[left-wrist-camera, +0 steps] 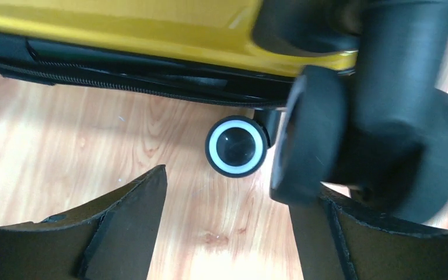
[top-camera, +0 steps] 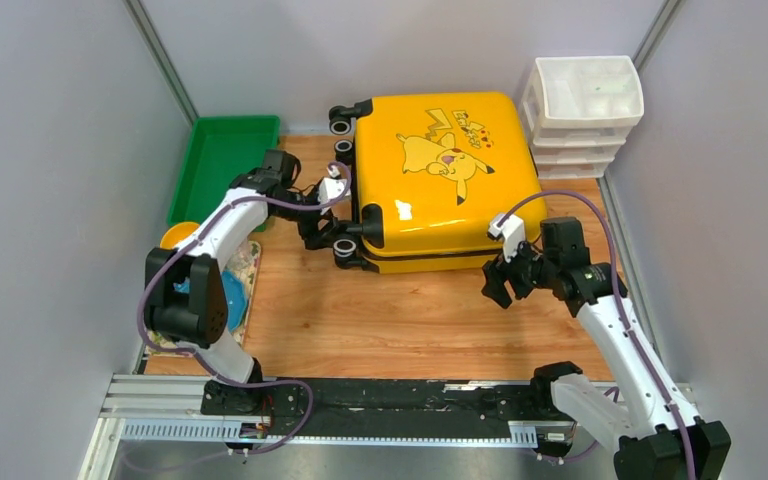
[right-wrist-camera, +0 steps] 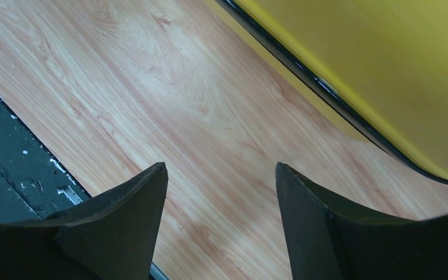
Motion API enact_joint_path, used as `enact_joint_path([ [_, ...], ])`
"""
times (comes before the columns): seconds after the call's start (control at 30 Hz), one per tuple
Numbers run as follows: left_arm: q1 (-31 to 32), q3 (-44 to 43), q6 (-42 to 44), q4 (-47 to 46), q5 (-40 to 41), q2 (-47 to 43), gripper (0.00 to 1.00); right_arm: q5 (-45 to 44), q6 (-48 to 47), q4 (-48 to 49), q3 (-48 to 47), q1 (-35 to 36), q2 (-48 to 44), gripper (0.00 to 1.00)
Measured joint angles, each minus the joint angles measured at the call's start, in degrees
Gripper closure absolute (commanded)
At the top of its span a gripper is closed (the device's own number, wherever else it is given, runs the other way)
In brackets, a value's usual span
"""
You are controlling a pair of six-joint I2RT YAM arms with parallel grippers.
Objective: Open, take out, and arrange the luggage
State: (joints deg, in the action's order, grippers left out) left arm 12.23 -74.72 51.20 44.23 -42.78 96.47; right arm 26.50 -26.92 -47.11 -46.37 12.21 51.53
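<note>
The luggage (top-camera: 445, 180), a yellow hard-shell suitcase with a cartoon print, lies flat and shut but unzipped at the back middle of the wooden table. Its black wheels (top-camera: 344, 250) face left. My left gripper (top-camera: 322, 232) is at that wheel end and is open. In the left wrist view a blurred black wheel (left-wrist-camera: 373, 146) sits just ahead of the right finger (left-wrist-camera: 350, 245), and a white-ringed wheel (left-wrist-camera: 236, 146) lies beyond the open left gripper (left-wrist-camera: 239, 186). My right gripper (top-camera: 495, 280) hovers open off the case's near right corner, over bare wood (right-wrist-camera: 221, 169), with the yellow shell (right-wrist-camera: 385, 70) ahead to the right.
A green tray (top-camera: 222, 160) stands at the back left. A white drawer unit (top-camera: 580, 115) is at the back right beside the case. A yellow bowl (top-camera: 175, 237) and a blue dish (top-camera: 235, 300) lie on a mat under the left arm. A black rail (top-camera: 400, 400) runs along the near edge.
</note>
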Motion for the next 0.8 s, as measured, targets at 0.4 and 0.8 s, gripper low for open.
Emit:
enact_joint_path([
  [0.4, 0.07, 7.69, 6.62, -2.78, -2.64, -19.85, 0.14, 0.96, 0.33, -1.9, -1.75, 0.0, 0.52, 0.28],
  [0.8, 5.73, 7.61, 11.37, 6.8, -0.13, -14.84, 0.13, 1.42, 0.5, -1.95, -2.49, 0.0, 1.86, 0.28],
])
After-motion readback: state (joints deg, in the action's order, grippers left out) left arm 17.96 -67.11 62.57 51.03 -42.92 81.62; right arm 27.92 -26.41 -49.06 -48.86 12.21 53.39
